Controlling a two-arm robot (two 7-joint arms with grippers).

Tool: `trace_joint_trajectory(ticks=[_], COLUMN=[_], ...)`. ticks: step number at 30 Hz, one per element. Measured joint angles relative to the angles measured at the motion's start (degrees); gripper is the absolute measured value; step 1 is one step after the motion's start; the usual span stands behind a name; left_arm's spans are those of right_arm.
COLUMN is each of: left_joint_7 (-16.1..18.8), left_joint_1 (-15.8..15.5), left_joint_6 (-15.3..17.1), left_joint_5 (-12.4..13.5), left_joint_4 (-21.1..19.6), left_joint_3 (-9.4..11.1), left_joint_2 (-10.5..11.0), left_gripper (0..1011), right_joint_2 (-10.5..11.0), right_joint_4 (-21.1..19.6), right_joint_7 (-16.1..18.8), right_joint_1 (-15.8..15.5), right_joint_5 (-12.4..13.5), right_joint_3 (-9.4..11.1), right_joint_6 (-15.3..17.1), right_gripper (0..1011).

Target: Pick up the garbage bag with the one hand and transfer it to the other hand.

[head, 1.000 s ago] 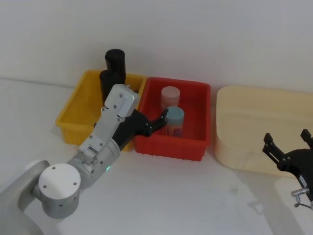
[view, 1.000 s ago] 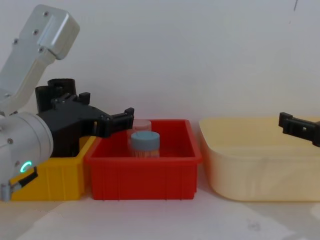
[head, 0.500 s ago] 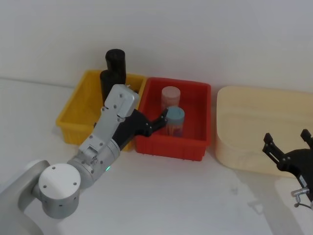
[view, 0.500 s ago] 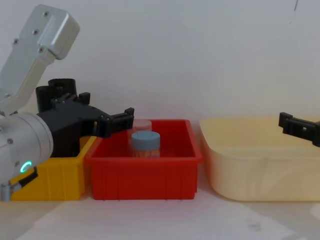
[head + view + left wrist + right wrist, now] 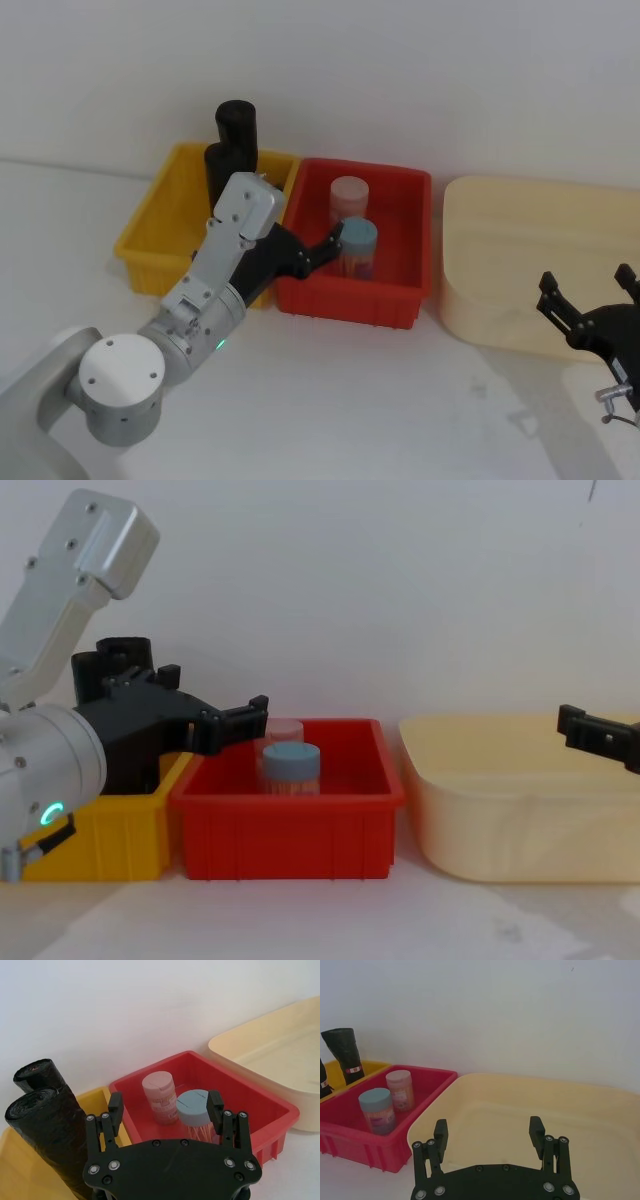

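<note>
Two black garbage bag rolls stand upright at the back of the yellow bin [image 5: 150, 225]: the taller [image 5: 238, 125] behind the nearer one [image 5: 217, 166]. Both rolls [image 5: 45, 1125] are beside the left finger in the left wrist view, and both show a red-and-white label in the right wrist view. My left gripper [image 5: 300, 250], on the arm with the green light, hovers open over the seam between the yellow and red bins, holding nothing; its fingers [image 5: 116, 1106] straddle the jars. My right gripper [image 5: 587, 283] hangs open and empty over the front of the cream tub [image 5: 520, 250].
The red bin [image 5: 395, 295] holds a pink-lidded jar [image 5: 349, 197] and a blue-lidded jar [image 5: 358, 245]. The three containers stand in a row against the white wall. Bare white tabletop [image 5: 380, 400] lies in front of them.
</note>
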Motion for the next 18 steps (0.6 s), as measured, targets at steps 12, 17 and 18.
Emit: trace_joint_trajectory(ticks=[12, 17, 18], left_joint_7=[0.0, 0.0, 0.0], left_joint_1=[0.0, 0.0, 0.0], left_joint_6=[0.0, 0.0, 0.0], left_joint_5=[0.0, 0.0, 0.0], left_joint_4=[0.0, 0.0, 0.0], left_joint_3=[0.0, 0.0, 0.0], left_joint_2=[0.0, 0.0, 0.0], left_gripper=[1001, 1001, 1001], right_joint_2=[0.0, 0.0, 0.0], right_joint_4=[0.0, 0.0, 0.0], right_joint_7=[0.0, 0.0, 0.0], right_joint_1=[0.0, 0.0, 0.0], right_joint_5=[0.0, 0.0, 0.0], right_joint_3=[0.0, 0.0, 0.0], right_joint_6=[0.0, 0.0, 0.0], right_gripper=[1001, 1001, 1001])
